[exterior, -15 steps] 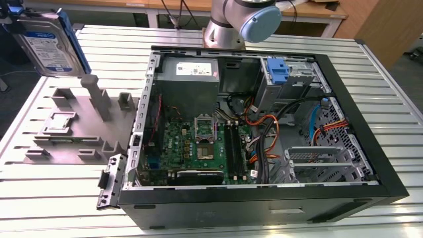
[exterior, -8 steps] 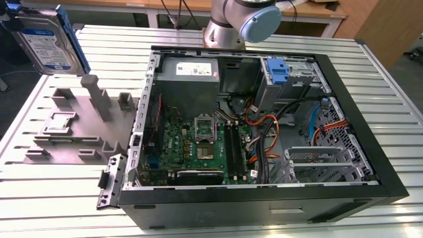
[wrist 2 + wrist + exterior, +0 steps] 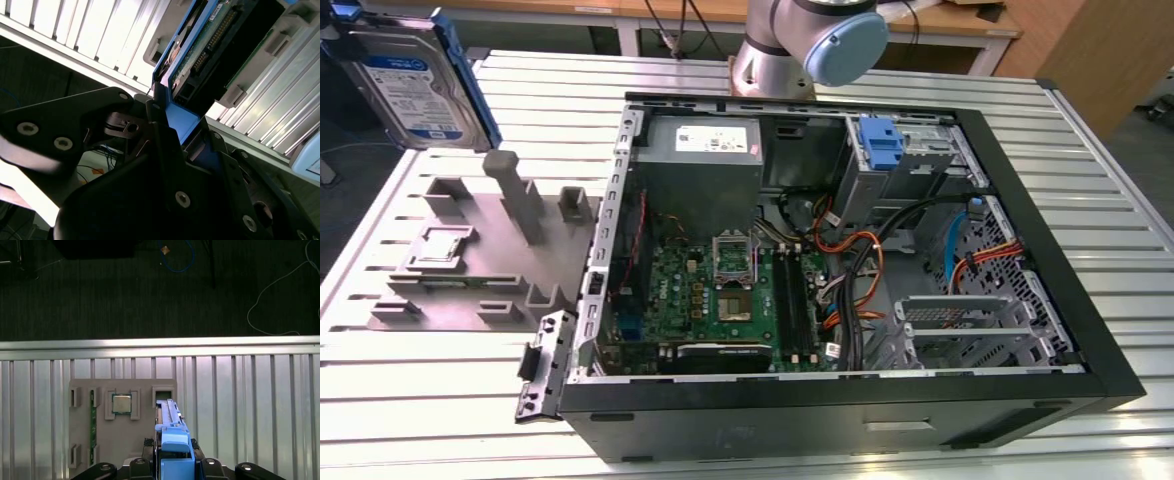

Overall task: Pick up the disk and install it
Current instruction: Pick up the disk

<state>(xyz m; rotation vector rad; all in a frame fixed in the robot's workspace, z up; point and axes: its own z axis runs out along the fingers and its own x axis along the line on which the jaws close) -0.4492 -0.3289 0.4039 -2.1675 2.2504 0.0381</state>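
Observation:
The disk (image 3: 407, 80), a silver-grey drive with a white-and-blue label in a blue carrier frame, hangs tilted in the air at the exterior view's upper left, above the grey fixture tray (image 3: 467, 250). In the second wrist view its circuit-board underside (image 3: 210, 45) and blue frame run up from between my black fingers (image 3: 165, 150). In the first wrist view the frame's blue edge (image 3: 172, 432) stands upright in my gripper (image 3: 175, 462), which is shut on it, high over the tray.
An open computer case (image 3: 1107, 370) fills the middle of the slatted metal table (image 3: 440, 400). Inside are a drive cage with a blue bracket (image 3: 881, 145) and a power-supply box (image 3: 700, 140). The tray carries posts, a processor chip (image 3: 121, 403) and a green memory stick (image 3: 93, 420).

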